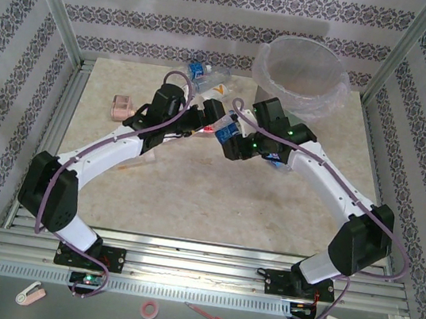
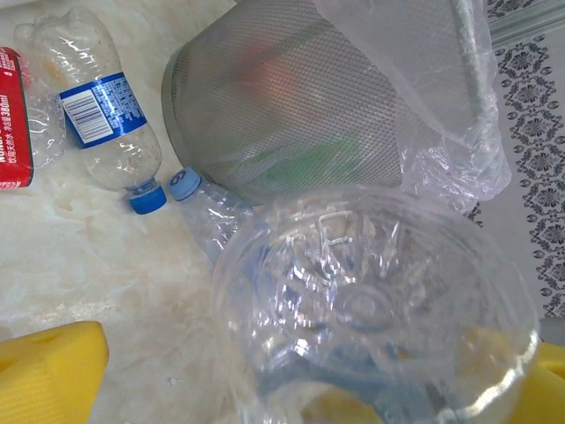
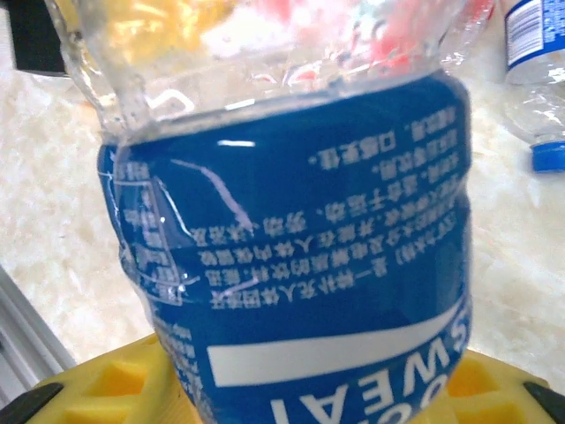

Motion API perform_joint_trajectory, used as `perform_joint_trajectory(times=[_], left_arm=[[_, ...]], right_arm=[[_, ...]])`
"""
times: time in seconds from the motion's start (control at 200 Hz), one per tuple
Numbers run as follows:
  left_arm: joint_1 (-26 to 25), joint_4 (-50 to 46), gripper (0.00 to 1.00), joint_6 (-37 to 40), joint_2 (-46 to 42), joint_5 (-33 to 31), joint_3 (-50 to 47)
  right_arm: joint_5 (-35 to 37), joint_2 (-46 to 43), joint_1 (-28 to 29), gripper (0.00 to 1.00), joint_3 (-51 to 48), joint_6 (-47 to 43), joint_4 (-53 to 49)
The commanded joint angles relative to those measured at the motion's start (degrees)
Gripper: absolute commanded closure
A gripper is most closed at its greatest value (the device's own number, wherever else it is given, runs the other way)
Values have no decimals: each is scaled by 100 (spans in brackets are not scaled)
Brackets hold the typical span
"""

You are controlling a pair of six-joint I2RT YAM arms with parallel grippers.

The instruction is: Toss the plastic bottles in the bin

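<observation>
From where I sit, the job looks partly done, with a fair bit left. The round translucent grey bin with its clear plastic liner (image 1: 301, 76) stands at the far right of the pale marbled table top (image 1: 190, 204). Through its wall in the left wrist view I make out red and green blurs. I take them for bottles already inside — how many I cannot tell.

One more bottle is in hand. The right gripper (image 1: 229, 139) is clamped on a crumpled clear plastic bottle with a dark blue label (image 3: 300, 283), which sits between its yellow pads (image 3: 115, 389). It hangs over mid-table, short of the bin.

The left gripper (image 1: 206, 115) is just beside it. Its wrist camera looks onto the base of a clear, ribbed plastic bottle (image 2: 371, 309) sitting between yellow pads (image 2: 48, 371) that are spread wide. The left gripper is not holding this bottle: both pads stand clear of it. The bin lies close ahead of it.

Several bottles are yet to be fetched. A clear bottle with a blue-and-white label and blue cap (image 2: 101, 115) lies on the table. A second blue-capped clear bottle (image 2: 185, 184) lies against the foot of the bin, and a red-labelled bottle (image 2: 13, 115) sits at the frame's edge.

So there is one drop to make, then at least three more pickups — well short of the end, by my reckoning.
</observation>
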Motion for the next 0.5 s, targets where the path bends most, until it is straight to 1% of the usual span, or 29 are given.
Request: perform_joint_trajectory(times=[0.0,0.045,0.1,0.275,0.335,0.495], left_arm=[[43,247,0,-160,114,-69,203],[44,250,0,-146,129,-65,221],[44,274,4,-149,149,-27,237],[42,275,22,-145,139,31,231],[40,279,24,-151,151,31,226],[44,344,24,-225,214,86,200]], right_arm=[[-485,-258,119,88,67,35,86],[-590,-296,134,88,40,42,113],[-678,-345,140,88,6,92,165],[-898,-394,137,87,-68,209,274],[-972,-393,134,88,-83,244,305],[-1124,-408,138,89,-85,290,362]])
